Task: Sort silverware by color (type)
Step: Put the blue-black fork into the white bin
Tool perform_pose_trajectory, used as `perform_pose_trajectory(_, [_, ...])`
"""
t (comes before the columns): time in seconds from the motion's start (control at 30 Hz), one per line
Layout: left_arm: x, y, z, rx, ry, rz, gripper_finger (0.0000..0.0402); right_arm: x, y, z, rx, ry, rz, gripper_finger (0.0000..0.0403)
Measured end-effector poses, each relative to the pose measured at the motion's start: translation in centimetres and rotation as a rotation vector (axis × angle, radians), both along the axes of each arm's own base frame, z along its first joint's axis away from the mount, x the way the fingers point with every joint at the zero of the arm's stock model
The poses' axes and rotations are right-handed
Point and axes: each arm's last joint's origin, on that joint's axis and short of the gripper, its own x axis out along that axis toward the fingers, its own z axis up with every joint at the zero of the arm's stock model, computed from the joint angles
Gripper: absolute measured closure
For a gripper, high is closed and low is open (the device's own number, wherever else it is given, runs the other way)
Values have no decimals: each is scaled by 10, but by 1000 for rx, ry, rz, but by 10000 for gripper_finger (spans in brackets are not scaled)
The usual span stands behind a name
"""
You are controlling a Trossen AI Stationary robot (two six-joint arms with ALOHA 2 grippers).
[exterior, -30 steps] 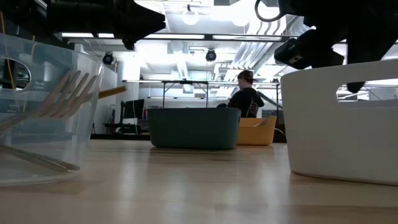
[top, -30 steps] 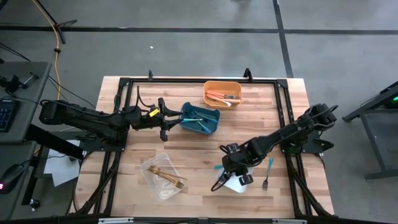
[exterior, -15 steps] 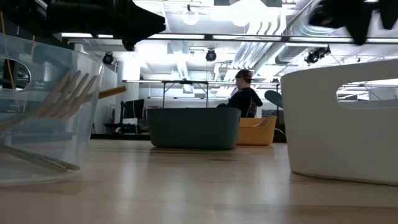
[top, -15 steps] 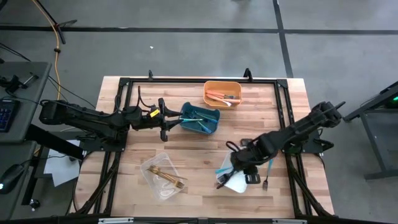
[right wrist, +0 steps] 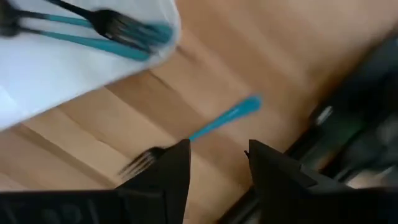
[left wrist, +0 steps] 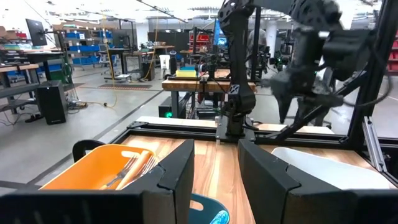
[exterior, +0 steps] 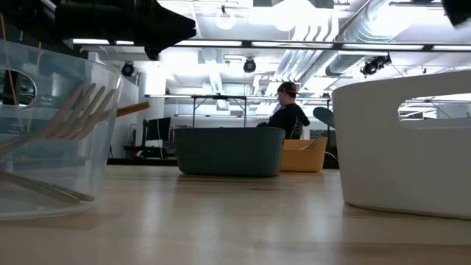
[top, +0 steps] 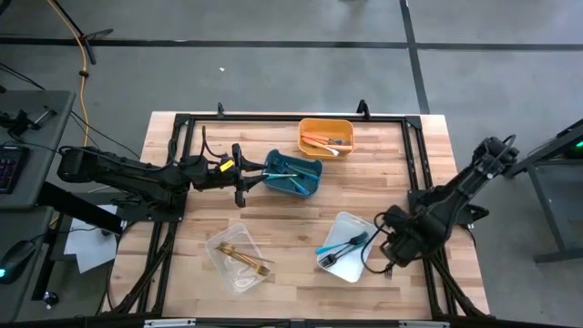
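Vs 1 s ago: right tool (top: pixel 387 253) has moved off the white bin (top: pixel 357 271) toward the table's (top: pixel 301 214) right side, now over the teal-handled fork (right wrist: pixel 193 134) lying on bare wood near the frame rail. Two teal-handled forks (top: pixel 342 248) now lie in the white bin, one handle sticking over its rim. Left arm unchanged.
Right tool: fingers apart, empty, fork visible between them in wrist view, not touching.
Left tool (top: pixel 244 173): fingers part-open, nothing held, at the teal bin's (top: pixel 293 175) left edge.
Orange bin (top: pixel 326 137) holds salmon pcs; clear bin (top: pixel 239 259) holds gold forks (top: pixel 246 259).
Table centre is open wood; right rail sits close beside the loose fork.
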Motion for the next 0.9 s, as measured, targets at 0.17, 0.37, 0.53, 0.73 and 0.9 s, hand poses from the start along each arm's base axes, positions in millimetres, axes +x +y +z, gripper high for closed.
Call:
perform_pose_trajectory(0.17, [0, 0, 0, 0, 0, 0, 286, -14, -6, -38, 150, 6, -270, 247])
perform_pose_trajectory(0.37, [0, 0, 0, 0, 0, 0, 286, -21, -10, -80, 272, 45, -374, 247])
perform_pose_trajectory(0.53, [0, 0, 0, 1, 0, 0, 286, -22, -10, -96, 321, 19, -444, 247])
perform_pose_trajectory(0.73, [0, 0, 0, 1, 0, 0, 286, -25, -13, -105, 312, 12, -522, 247])
perform_pose_trajectory(0.9, [0, 0, 0, 2, 0, 0, 286, -28, -17, -112, 280, 15, -576, 247])
